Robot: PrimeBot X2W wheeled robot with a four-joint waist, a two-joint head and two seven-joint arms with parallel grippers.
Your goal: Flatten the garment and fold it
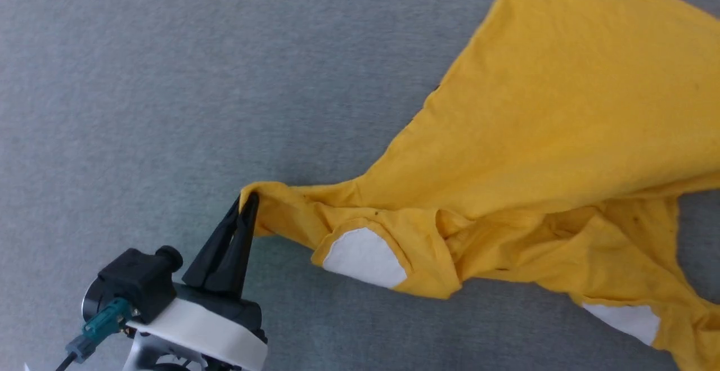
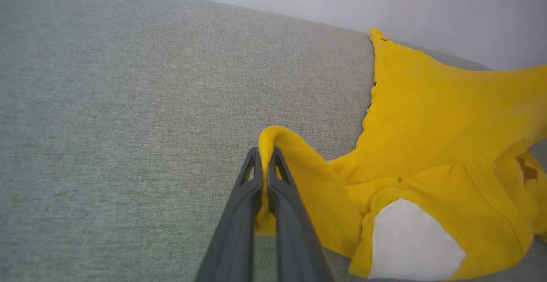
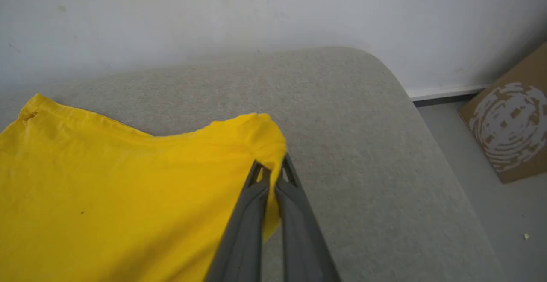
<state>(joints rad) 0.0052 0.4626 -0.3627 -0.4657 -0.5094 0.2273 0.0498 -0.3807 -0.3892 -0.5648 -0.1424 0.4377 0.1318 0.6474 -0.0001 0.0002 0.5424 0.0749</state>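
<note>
Garment: a yellow T-shirt lying on the grey cloth-covered counter. In the head view it fans from the 7 o'clock corner up toward 2 o'clock. Its far part lies fairly smooth. Its near edge, toward 5 o'clock, is bunched into folds, with a white patch turned up among them.

The left claw is clamped on a pinched-up tip of cloth at the garment's 9 o'clock end. In the left wrist view the yellow fabric runs down between its closed fingers. The right claw is likewise closed on a fold at another edge, with bare counter off to its 3 o'clock side and a cardboard box on the floor beyond.

I judge that the flattening step is in hand and folding has not begun. With both grips set, the next move calls for drawing the two claws apart to take up slack. The cloth should then be lowered so the crumpled near edge spreads out rather than dragging under itself.
</note>
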